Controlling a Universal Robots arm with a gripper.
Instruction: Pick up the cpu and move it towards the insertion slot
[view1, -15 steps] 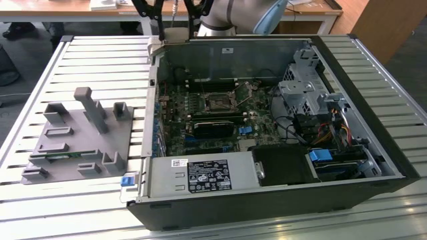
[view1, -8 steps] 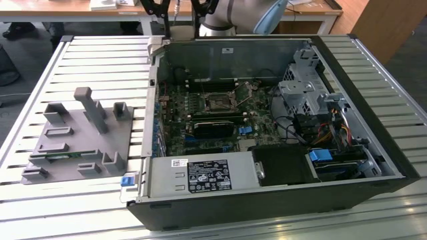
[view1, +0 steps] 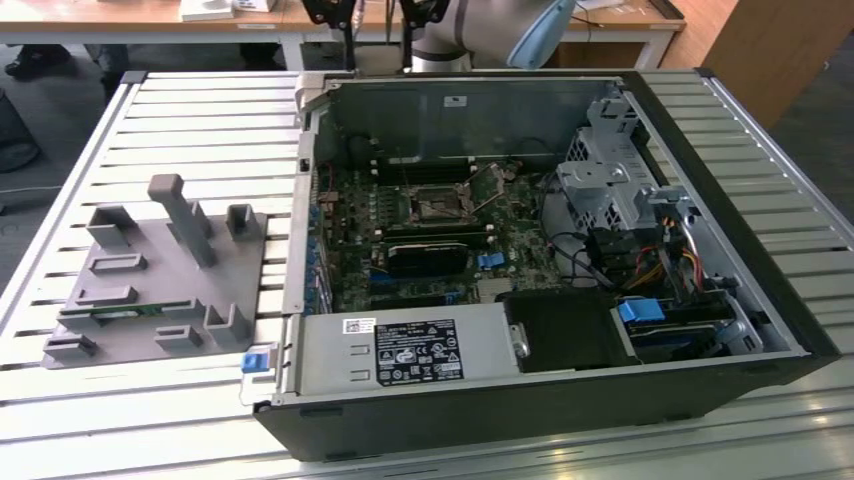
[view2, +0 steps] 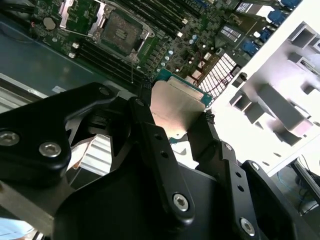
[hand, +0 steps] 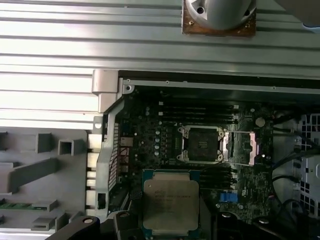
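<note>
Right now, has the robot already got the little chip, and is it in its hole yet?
Got it: the gripper is shut on the cpu, holding it up above the open computer. The grey tray sits beside the case. In hand: carrying it over the motherboard. Left: the insertion slot is empty, and the chip sits apart from it in both wrist views.

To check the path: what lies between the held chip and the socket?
In the first wrist view, long dark memory slots cross between chip and socket.

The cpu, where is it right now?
In both wrist views the cpu sits between the end effector fingers, held up over the green motherboard, apart from the insertion slot.
</note>
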